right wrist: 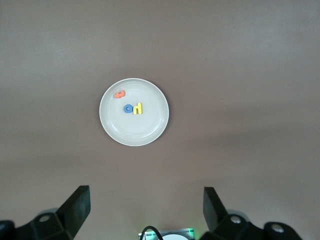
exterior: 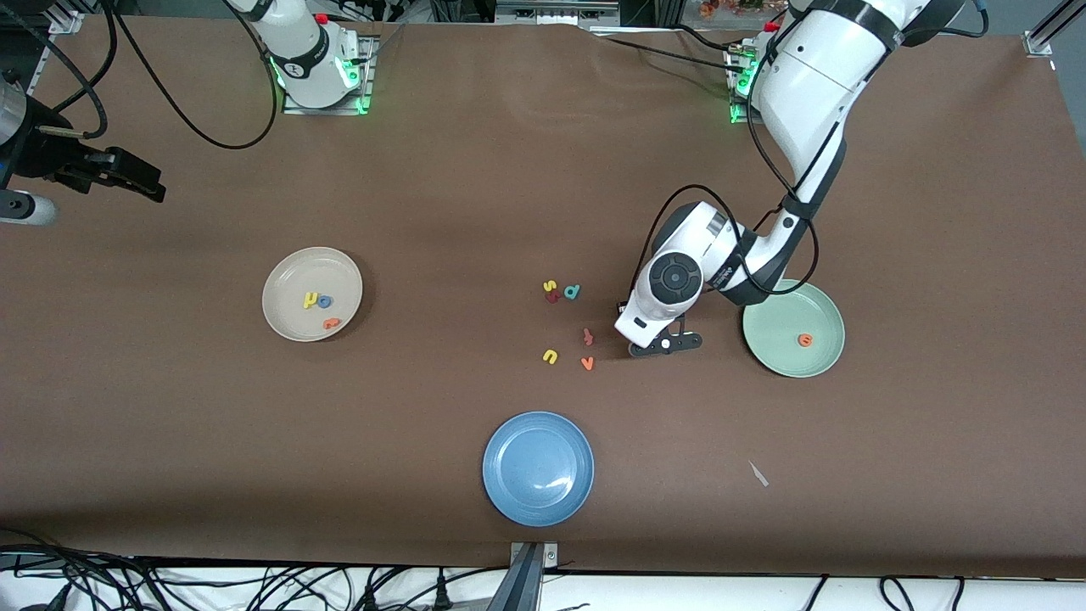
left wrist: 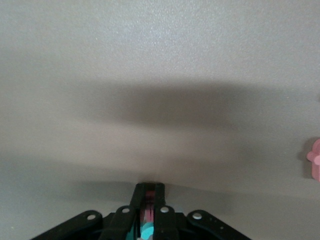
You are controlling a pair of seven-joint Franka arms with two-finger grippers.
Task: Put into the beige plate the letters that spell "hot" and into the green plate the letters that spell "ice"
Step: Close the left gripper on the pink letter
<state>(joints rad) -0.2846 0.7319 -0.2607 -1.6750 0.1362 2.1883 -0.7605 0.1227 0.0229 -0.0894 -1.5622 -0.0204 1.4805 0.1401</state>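
Left gripper (exterior: 666, 344), down at the table (exterior: 475, 170); fingers (left wrist: 159, 200) pinched shut on a sliver of foam, teal showing low between them (judged to be the teal c (left wrist: 146, 232), no other c lying loose); letter too hidden to read.

Just beside the jaws, away from the green plate: small red letter (exterior: 587, 337), shape unclear; a little farther out, orange v (exterior: 586, 363) and yellow u (exterior: 550, 356); farther again, teal d (exterior: 572, 292), yellow s (exterior: 550, 286) and, touching the s, a dark red piece (exterior: 552, 297), probably the i.

Near the jaws toward the left arm's end: green plate (exterior: 768, 356), holding only the orange e (exterior: 804, 340).

Well apart from the jaws: blue plate (exterior: 538, 501), then beige plate (exterior: 284, 276) with yellow h (exterior: 310, 299), blue o (exterior: 324, 301) and orange t (exterior: 331, 322) inside.

Farthest: right gripper (right wrist: 145, 210), waiting high at the right arm's end of the table, jaws spread wide, nothing held.

Handling, as judged: foam letters featherlight, soft, thin, easily squashed or flicked; best taken across a stroke's flat faces, lightly; lifted slowly to avoid slipping.
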